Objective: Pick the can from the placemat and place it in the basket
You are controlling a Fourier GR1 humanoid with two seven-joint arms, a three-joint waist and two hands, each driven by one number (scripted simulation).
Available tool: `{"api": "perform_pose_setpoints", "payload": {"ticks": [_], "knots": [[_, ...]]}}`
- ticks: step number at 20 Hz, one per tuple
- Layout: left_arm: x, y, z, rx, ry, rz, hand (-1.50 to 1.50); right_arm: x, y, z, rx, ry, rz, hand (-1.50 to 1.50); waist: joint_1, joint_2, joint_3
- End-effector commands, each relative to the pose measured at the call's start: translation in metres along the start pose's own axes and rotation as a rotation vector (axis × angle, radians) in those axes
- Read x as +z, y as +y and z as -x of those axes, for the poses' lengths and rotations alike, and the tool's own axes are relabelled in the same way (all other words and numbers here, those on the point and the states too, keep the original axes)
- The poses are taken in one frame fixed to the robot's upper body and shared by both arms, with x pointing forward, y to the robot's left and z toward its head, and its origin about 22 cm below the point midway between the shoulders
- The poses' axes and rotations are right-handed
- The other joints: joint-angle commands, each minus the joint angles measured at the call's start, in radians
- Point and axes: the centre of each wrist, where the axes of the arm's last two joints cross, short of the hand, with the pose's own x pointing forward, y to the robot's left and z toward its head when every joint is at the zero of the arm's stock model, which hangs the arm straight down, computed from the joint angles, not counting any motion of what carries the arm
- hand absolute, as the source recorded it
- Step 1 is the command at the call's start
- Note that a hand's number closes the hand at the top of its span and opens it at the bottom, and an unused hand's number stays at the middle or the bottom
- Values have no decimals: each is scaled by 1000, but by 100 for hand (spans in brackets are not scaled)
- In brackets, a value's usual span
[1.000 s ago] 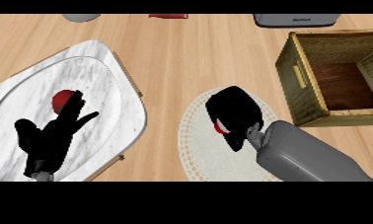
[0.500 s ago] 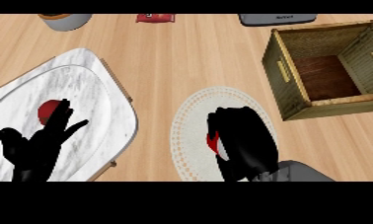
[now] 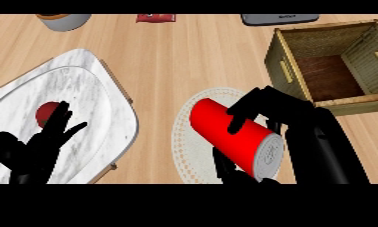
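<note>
A red can [image 3: 235, 136] with a silver top lies tilted over the round white placemat [image 3: 190, 147]. My right hand [image 3: 291, 118] is shut on it, fingers curled over its upper side and the thumb under it. Whether the can touches the mat I cannot tell. The wooden basket [image 3: 294, 64] stands at the upper right, open and with a brown floor. My left hand [image 3: 40, 143] rests open at the lower left, fingers up, over the marble tray.
A marble tray [image 3: 96, 101] with a small red object [image 3: 47, 113] lies at the left. Along the far edge stand a grey pot [image 3: 64, 20], a red packet [image 3: 156, 17] and a grey appliance [image 3: 279, 19].
The can now shows long and tilted in my right hand, where before only a red sliver peeked out under it. The left hand stays put.
</note>
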Motion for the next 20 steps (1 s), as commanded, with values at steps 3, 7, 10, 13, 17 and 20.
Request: {"api": "perform_pose_setpoints", "payload": {"ticks": [3,7,10,13,17,20], "knots": [[12,-12,48,-34,220,6,0,12,-58,-10,-24,94,226,150,16,19,-22],[7,-7,44,-36,228,1,0,-1,-86,-11,-59,130,328,150,16,22,-22],[12,-8,43,-49,232,23,0,-7,-100,-14,-48,168,352,150,25,17,-22],[5,-2,43,-45,232,17,0,-25,-119,-10,-29,198,370,150,33,26,-22],[15,-13,52,-46,227,40,0,-43,-147,-3,-25,249,378,150,47,26,-22],[9,-1,48,-34,234,25,0,-50,-170,1,6,262,375,150,46,26,-21]]}}
